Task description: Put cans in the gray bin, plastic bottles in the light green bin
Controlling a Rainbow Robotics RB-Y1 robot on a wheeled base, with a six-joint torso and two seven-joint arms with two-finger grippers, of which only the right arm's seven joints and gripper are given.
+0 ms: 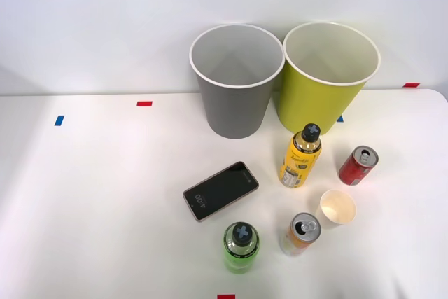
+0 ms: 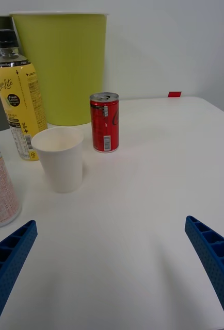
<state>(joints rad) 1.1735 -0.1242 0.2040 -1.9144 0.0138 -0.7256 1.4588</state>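
Gray bin [image 1: 234, 103] and light green bin [image 1: 323, 85] stand empty at the tabletop's far edge. Nothing sorted yet; my right gripper [image 2: 112, 268] hangs wide, so I'd approach the red can [image 2: 105, 122] near the right edge.

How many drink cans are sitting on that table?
2. The red can stands right of the yellow bottle; the orange can stands beside the paper cup, near the front edge. None looks hidden.
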